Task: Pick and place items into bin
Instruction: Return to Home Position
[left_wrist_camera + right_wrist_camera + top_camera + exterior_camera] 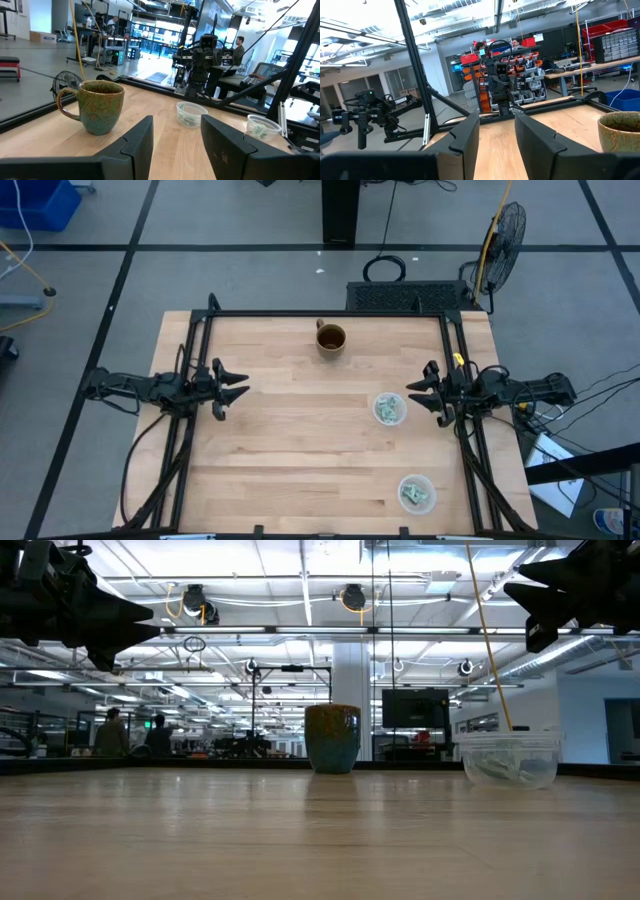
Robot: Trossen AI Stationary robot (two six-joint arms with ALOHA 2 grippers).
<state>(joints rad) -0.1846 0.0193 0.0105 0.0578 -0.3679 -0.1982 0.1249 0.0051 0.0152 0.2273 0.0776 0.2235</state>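
Observation:
Small pale green-teal wrapped items lie inside two clear plastic cups: one cup [389, 409] near the table's right side, another [416, 493] toward the near right corner. Both cups show in the left wrist view [189, 114] [262, 128]; one shows in the low view [506, 760]. My left gripper [240, 384] hovers open above the table's left side, far from the cups. My right gripper [414, 395] hovers open above the right side, just right of the upper cup, touching nothing. Each gripper's fingers show open in its own wrist view [176, 145] [497, 137].
A mug [331, 339], teal-brown outside, stands upright near the table's far edge at the middle, also in the low view [332, 738] and both wrist views [97, 106] [620, 131]. A dark metal frame [330, 314] runs round the table. Bare wood lies between the arms.

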